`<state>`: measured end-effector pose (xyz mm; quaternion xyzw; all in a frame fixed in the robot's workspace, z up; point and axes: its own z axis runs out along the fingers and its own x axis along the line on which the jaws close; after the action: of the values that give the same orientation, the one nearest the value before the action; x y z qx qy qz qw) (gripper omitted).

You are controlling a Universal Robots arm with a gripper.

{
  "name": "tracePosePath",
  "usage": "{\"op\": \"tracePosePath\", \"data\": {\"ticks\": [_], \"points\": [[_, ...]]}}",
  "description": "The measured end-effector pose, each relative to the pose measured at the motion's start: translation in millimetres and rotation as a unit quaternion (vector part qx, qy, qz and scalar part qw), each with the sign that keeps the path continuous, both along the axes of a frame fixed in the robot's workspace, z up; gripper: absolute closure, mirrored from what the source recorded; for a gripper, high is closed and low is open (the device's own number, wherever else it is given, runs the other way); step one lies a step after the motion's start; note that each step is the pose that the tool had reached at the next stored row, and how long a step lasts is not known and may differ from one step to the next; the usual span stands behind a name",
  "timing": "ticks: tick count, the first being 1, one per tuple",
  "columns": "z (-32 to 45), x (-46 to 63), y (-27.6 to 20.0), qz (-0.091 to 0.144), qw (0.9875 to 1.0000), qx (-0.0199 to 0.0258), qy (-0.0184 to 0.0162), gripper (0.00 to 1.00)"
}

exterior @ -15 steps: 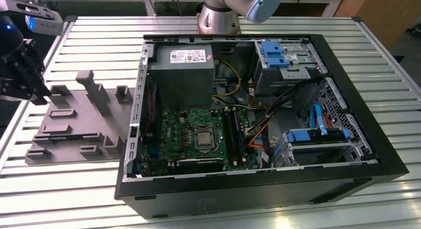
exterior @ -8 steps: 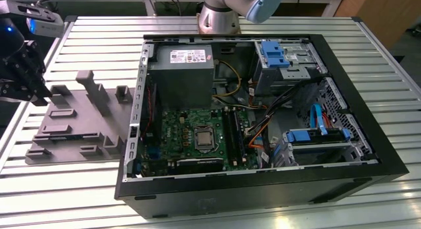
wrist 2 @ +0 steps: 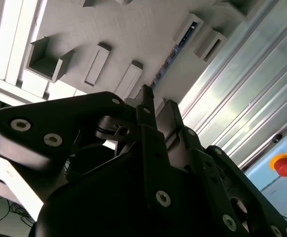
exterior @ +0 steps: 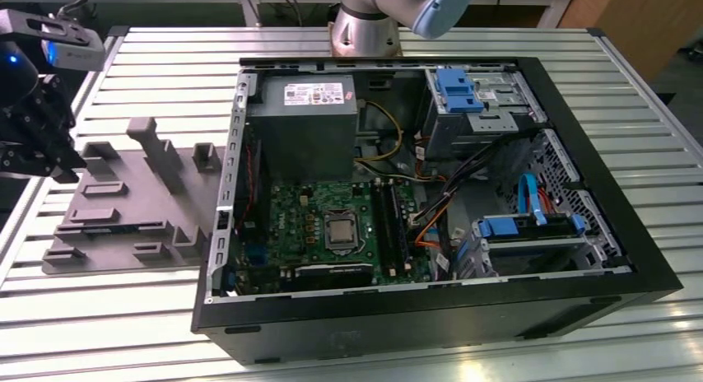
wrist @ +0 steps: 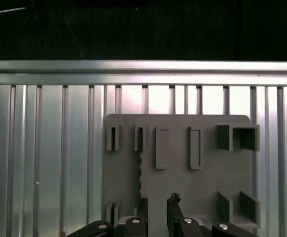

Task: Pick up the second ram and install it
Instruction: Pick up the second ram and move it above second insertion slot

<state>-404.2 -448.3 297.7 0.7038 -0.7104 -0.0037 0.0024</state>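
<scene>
Far left edge of the slatted aluminium table point(exterior: 143, 69): the black gripper point(exterior: 64, 170) hangs above the grey fixture plate point(exterior: 132, 193), clear of its surface. In the first wrist view the gripper point(wrist: 157, 203) has its jaws spread with a clear gap, nothing between them. The second wrist view of the gripper point(wrist 2: 158, 101) shows the same gap.

The second ram point(wrist: 140, 168) stands on edge in the fixture plate's slotted blocks. It reads as a thin line running from a block near the plate's outer edge toward the gripper. In the second wrist view the second ram point(wrist 2: 166, 61) is a narrow blue-green strip just past the fingertips point(wrist 2: 146, 96). It is near the gripper and not touched by it.

Just beside the plate, toward the exterior view's right, an open computer case point(exterior: 439, 316) lies on its side, filling the table's middle and right.
- Grey power supply point(exterior: 302, 127) sits in the case's far left corner.
- Green motherboard point(exterior: 296, 209) lies in front of it, with the processor socket point(exterior: 342, 232) near its middle.
- Long black memory slots point(exterior: 390, 221) lie just beside the socket. I cannot tell whether any is filled.
- Blue drive brackets: one at the far right point(exterior: 456, 90), one at the near right point(exterior: 528, 226).

The arm's base point(exterior: 368, 24) stands at the table's far edge, behind the case.
</scene>
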Motion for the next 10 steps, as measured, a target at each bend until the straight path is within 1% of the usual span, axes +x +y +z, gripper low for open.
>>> {"op": "tracePosePath", "data": {"ticks": [2, 10], "points": [[-3.2, -0.2, -1.8, 0.000, 1.0000, 0.0003, -0.0003, 0.70], [-16.5, -0.9, -2.4, 0.000, 1.0000, 0.0002, -0.0009, 0.70]]}}
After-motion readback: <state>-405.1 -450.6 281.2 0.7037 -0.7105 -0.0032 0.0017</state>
